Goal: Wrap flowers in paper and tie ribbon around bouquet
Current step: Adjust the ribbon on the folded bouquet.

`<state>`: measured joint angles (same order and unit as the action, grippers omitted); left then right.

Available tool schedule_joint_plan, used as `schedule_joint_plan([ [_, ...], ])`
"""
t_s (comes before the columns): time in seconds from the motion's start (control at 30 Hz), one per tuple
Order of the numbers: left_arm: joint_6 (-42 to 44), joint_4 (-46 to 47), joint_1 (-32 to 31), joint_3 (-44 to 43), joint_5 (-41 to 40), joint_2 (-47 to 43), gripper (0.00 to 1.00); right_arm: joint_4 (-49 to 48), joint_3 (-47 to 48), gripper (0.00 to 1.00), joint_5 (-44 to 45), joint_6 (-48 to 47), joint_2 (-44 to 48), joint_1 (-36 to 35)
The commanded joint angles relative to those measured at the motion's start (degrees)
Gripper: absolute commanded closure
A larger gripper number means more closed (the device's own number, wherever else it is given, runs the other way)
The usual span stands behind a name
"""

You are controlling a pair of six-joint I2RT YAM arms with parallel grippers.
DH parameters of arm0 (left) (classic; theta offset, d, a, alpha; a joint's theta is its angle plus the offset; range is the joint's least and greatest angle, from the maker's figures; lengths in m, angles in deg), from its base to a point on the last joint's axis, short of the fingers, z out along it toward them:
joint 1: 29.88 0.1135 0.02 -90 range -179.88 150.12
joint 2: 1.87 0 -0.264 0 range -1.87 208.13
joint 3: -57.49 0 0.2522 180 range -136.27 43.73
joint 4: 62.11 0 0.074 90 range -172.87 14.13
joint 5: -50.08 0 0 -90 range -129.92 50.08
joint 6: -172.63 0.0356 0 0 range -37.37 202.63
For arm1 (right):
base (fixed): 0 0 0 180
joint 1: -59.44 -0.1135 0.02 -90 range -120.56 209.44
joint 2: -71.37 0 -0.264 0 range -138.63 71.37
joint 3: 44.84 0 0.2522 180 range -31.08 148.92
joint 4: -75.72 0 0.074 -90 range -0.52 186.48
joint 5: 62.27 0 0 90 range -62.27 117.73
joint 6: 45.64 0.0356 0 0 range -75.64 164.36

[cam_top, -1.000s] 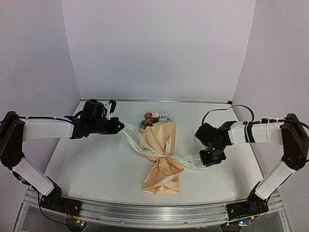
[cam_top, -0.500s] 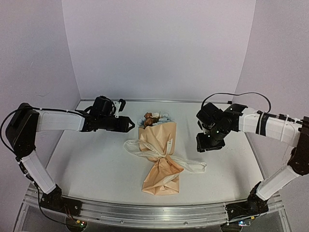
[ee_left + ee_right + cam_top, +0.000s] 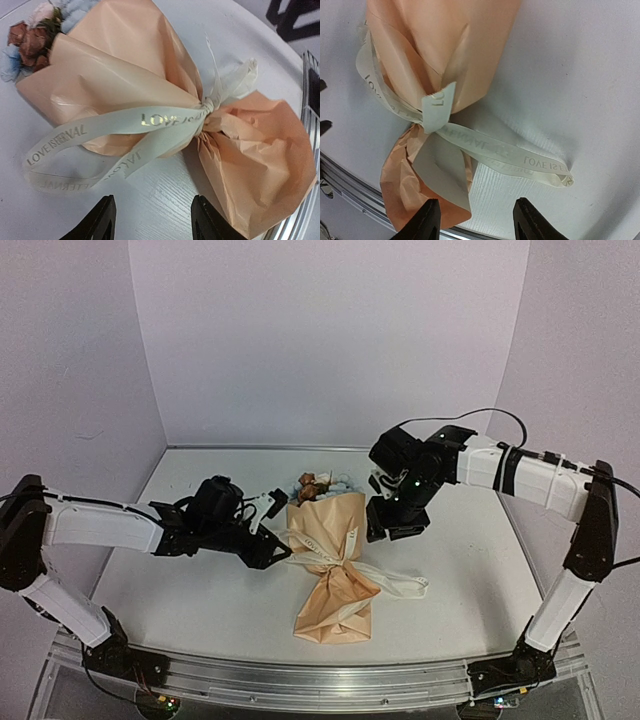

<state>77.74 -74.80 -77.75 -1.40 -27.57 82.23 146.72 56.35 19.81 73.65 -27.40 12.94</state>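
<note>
The white surface (image 3: 200, 590) holds the bouquet (image 3: 325, 520) in its middle, peach paper (image 3: 125, 65) squeezed thin at the tie. The left hand (image 3: 152, 222) and the right hand (image 3: 476, 220) hover on either side, both partly open, holding nothing. The ribbon (image 3: 150, 120) is knotted round the paper, ends lying loose. The flowers (image 3: 32, 37) peek out the far end. Tying looks done; next might be a bow, or just backing away.
</note>
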Motion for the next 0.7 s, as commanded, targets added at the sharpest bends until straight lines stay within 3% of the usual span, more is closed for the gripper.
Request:
schedule_joint_plan([
  [0.0,9.27,-1.49,-2.32,-4.98,-1.35,5.22,0.47,2.61,5.30,0.49,-1.35,2.76,-3.93,-0.77],
  [0.33,14.25,-2.83,-3.02,-11.30,-8.71,13.13,0.47,2.57,7.76,0.49,-1.03,5.11,-7.79,-0.94],
  [0.57,15.86,-4.48,-3.03,-13.50,-5.06,15.23,0.57,2.29,7.62,0.49,0.33,5.33,-8.32,-0.87],
  [0.67,15.67,-4.68,-3.02,-13.01,-3.70,14.32,0.55,2.01,7.95,0.49,0.42,5.53,-8.85,-0.87],
])
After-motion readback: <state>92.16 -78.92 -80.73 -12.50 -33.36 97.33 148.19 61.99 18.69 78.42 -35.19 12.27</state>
